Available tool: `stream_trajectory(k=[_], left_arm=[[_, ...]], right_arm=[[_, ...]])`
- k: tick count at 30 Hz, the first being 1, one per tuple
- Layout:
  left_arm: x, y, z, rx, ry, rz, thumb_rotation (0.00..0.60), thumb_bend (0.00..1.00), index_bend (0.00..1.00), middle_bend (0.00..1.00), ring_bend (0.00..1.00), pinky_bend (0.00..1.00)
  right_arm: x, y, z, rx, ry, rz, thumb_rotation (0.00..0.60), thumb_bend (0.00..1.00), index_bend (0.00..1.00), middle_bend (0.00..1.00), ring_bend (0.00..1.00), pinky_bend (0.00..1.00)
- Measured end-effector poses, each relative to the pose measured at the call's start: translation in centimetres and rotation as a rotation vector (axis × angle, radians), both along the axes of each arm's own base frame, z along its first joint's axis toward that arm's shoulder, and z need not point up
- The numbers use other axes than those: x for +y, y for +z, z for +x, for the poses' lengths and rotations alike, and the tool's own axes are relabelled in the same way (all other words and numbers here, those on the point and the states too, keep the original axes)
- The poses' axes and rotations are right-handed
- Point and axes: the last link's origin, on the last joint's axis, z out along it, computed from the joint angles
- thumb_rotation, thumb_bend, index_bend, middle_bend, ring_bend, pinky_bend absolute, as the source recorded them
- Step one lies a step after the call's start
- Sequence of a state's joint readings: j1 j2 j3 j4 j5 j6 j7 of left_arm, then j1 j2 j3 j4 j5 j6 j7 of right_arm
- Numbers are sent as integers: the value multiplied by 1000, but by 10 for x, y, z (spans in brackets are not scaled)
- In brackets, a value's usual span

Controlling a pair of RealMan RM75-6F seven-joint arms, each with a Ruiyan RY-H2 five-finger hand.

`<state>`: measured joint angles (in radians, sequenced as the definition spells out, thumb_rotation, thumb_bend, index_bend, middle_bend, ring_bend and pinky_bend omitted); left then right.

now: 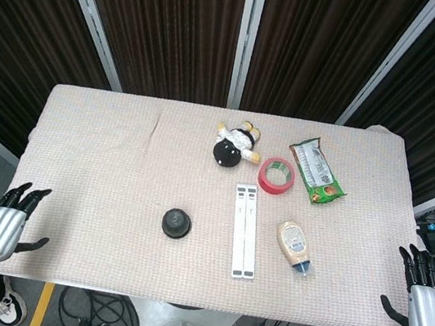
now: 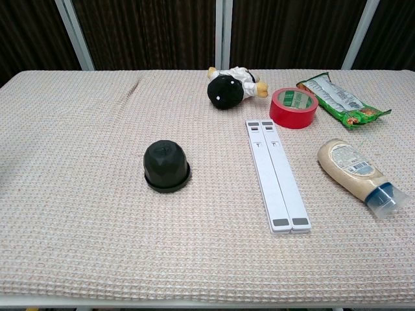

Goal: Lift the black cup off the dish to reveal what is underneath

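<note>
While the upturned black plastic cup (image 2: 166, 164) sits mouth-down on its round black dish (image 2: 167, 184) left of the table's middle, we find both hands well apart from it: left hand (image 1: 5, 225) and right hand (image 1: 427, 301) hover by the near corners, fingers spread, holding nothing.

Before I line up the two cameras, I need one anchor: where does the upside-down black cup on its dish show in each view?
Head view: the black cup sits left of centre, toward the near edge.
Chest view: left of centre, at mid-height.
Shared landmark: the long white folding stand lies to its right.
</note>
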<state>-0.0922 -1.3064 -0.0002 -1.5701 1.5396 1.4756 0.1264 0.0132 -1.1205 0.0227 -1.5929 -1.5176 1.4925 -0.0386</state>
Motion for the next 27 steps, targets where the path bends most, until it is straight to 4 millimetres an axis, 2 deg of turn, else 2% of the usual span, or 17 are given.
stream_trajectory(k=[17,23,27], left_arm=[[7,-11,7,-34,-11,-54,600,0,156,208,83,157],[20,-26,17,-86,-28,-103,600,0,156,208,83,157],[32,-44,29,-124,-53,-144,600,0,156,208,83,157]], right_arm=[[0,2,1,-6,17,-8,600,130,0,0,0,0],[-2,0,3,-11,26,-3,600,130,0,0,0,0],[-3,-3,4,-13,37,4,600,130,0,0,0,0]])
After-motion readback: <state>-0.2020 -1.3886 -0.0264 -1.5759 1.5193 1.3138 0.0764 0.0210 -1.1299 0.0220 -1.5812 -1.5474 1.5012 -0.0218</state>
